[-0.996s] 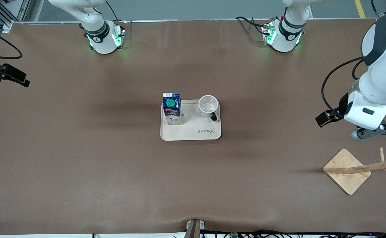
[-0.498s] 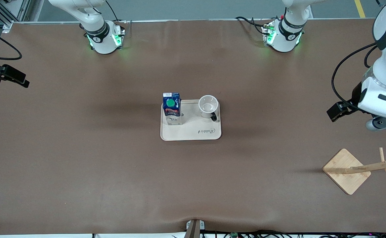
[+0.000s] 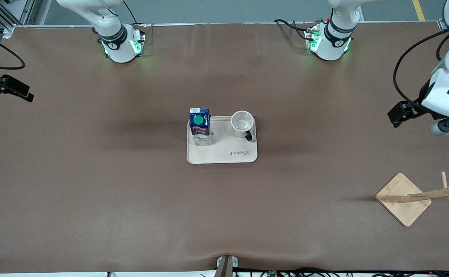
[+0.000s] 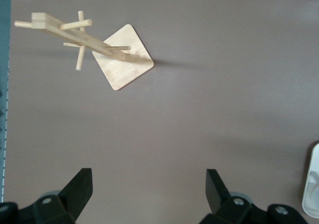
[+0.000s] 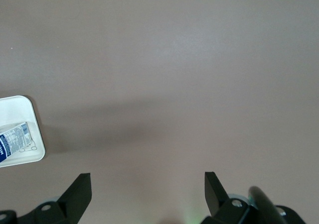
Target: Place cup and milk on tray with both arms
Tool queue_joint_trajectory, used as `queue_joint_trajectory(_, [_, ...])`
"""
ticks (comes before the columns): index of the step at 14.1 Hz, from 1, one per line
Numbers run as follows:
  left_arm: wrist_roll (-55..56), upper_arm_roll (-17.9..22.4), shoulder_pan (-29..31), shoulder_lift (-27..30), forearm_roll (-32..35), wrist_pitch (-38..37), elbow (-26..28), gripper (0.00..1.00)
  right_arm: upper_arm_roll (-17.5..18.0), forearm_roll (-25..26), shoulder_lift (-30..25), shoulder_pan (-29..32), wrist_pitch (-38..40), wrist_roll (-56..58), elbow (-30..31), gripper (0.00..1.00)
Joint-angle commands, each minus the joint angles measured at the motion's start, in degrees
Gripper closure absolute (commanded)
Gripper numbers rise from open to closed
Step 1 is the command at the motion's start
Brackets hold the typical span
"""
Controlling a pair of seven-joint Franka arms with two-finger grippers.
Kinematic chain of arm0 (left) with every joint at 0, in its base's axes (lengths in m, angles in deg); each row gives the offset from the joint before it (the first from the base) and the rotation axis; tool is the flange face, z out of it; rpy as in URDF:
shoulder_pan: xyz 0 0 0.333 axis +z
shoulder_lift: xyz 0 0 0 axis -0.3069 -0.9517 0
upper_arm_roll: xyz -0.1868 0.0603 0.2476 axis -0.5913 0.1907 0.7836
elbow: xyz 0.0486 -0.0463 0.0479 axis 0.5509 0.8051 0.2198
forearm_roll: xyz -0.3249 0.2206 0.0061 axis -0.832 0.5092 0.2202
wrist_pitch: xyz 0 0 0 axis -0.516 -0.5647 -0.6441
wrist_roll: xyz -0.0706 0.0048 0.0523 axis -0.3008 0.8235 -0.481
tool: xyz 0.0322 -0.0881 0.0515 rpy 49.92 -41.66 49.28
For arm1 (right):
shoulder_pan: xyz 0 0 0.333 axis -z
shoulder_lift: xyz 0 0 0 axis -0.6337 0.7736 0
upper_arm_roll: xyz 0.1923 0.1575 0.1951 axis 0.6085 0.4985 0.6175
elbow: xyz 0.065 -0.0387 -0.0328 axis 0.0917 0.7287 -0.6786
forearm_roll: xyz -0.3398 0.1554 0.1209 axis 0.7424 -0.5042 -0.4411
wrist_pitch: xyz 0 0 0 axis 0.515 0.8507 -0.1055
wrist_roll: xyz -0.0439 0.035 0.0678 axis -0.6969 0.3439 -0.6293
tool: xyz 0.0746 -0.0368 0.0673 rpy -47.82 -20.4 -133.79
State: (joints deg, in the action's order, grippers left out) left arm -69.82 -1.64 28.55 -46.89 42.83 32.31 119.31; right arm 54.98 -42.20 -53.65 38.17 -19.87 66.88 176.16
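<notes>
The milk carton [image 3: 200, 126] stands upright on the cream tray [image 3: 222, 156], at about ten o'clock of the tray's middle, toward the right arm's end. The white mug [image 3: 242, 123] sits upright at about two o'clock, toward the left arm's end, its black handle turned to the front camera. The two stand apart, each on the side of the arm that could reach it, and the tray's lettered strip nearer the camera is bare. Judging from this, both placements look done.

The left gripper [image 4: 149, 191] hangs high over bare table at the left arm's end, at roughly three o'clock from the tray and well apart from it. Its fingers are spread wide with nothing between them. The wooden mug stand [image 3: 403, 199] stands at about four o'clock from the tray, near that end of the table.

The right gripper [image 5: 148, 191] is also released and empty, over bare mat toward the right arm's end; a corner of the tray with the carton's lower part shows in its wrist view. In the front view only a dark part of it reaches in at the nine o'clock edge. Both arms seem to be parked clear so nothing gets knocked.
</notes>
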Motion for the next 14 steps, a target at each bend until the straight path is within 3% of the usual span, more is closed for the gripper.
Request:
queue_joint_trajectory(1, [-4.34, 8.36, -3.91, 4.16, -5.11, -0.20, 3.60, 0.00, 0.34, 0.08, 0.82, 0.45, 0.64, 0.50, -2.04, 0.00])
queue_joint_trajectory(4, [-7.51, 15.04, -8.21, 7.85, -6.60, -0.20, 7.38, 0.00, 0.34, 0.08, 0.82, 0.54, 0.64, 0.50, -2.04, 0.00])
queue_joint_trajectory(6, [-8.13, 16.81, -8.31, 9.87, -9.24, -0.11, 9.32, 0.00, 0.34, 0.08, 0.82, 0.45, 0.64, 0.50, -2.04, 0.00])
queue_joint_trajectory(10, [-8.58, 16.82, -7.78, 14.53, -9.51, 2.43, 14.94, 0.00, 0.34, 0.08, 0.90, 0.37, 0.64, 0.50, -2.39, 0.00])
queue_joint_trajectory(14, [-8.84, 16.82, -7.60, 14.98, -11.71, 2.44, 15.12, 0.00, 0.34, 0.08, 0.90, 0.45, 0.64, 0.50, -2.39, 0.00])
